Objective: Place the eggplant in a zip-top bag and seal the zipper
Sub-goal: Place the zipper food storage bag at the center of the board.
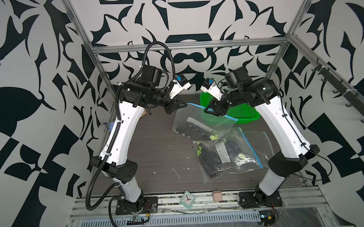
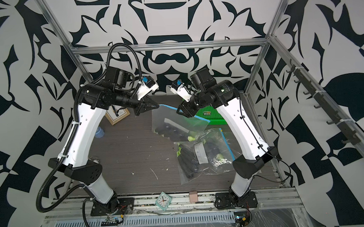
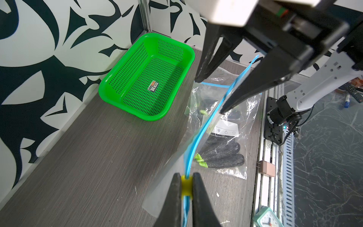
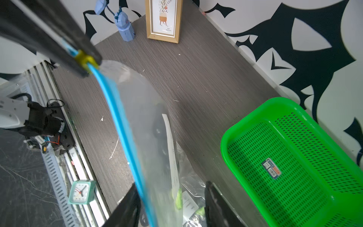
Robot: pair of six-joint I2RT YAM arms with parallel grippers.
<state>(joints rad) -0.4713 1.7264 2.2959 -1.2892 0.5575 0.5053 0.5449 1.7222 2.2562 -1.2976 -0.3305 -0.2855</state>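
Note:
A clear zip-top bag [image 1: 187,118] hangs tilted between my two grippers above the table. Several dark eggplants [image 1: 188,129] with green stems lie inside it, and they also show as a dark shape [image 4: 159,121] in the right wrist view. My left gripper [image 3: 186,176] is shut on the yellow slider [image 3: 186,185] at one end of the blue zipper [image 3: 204,125]. At the far end of the zipper, my right gripper [image 4: 171,184] is open. Its jaws stand apart on either side of the bag's top edge, with the blue strip close to one finger.
A green perforated basket [image 1: 240,113] stands at the back right, under the right arm. Two more clear bags holding eggplants [image 1: 227,154] lie on the table at the front right. A small clock [image 1: 188,199] and a pink block [image 1: 217,195] sit on the front rail. A picture frame [image 2: 118,115] stands at the back left.

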